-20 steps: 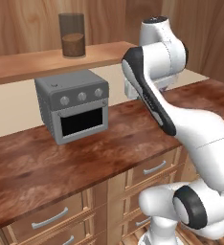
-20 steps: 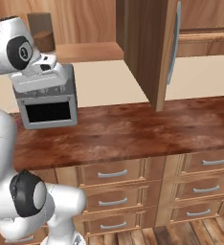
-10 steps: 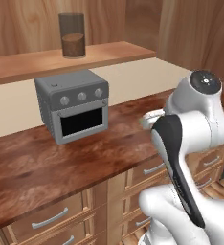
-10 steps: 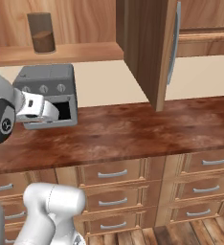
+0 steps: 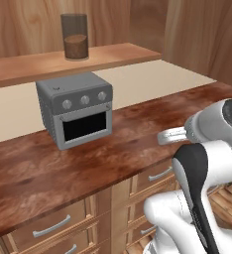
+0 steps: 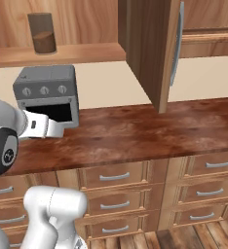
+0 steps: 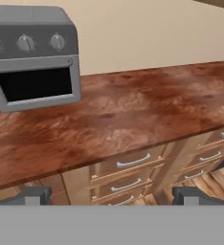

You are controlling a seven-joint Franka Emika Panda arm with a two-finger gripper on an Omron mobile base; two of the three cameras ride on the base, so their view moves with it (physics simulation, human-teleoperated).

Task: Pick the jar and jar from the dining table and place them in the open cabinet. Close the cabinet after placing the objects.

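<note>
A slim dark glass jar (image 5: pixel 75 37) with brown powder stands upright on the wooden shelf (image 5: pixel 113 53) of the cabinet; it also appears as the jar (image 6: pixel 43 33) at the upper left of the right base view. The cabinet door (image 6: pixel 152 53) with its silver handle (image 6: pixel 177 44) stands open, swung out over the counter. My gripper (image 7: pixel 111 198) is open and empty, its fingertips (image 7: pixel 33 195) wide apart, looking down across the counter from above and in front of it. The dining table is out of view.
A grey toaster oven (image 5: pixel 78 109) sits on the reddish wood counter (image 5: pixel 63 168) below the shelf, also seen as the oven (image 7: pixel 32 57). Drawers with horizontal handles (image 6: pixel 117 176) run under the counter (image 6: pixel 135 131). My folded arm fills the lower right of the left base view.
The arm has folded down from its raised pose by the shelf and oven, and the hand has come lower and back but is still well above counter height. The jar, oven and door have not moved.
</note>
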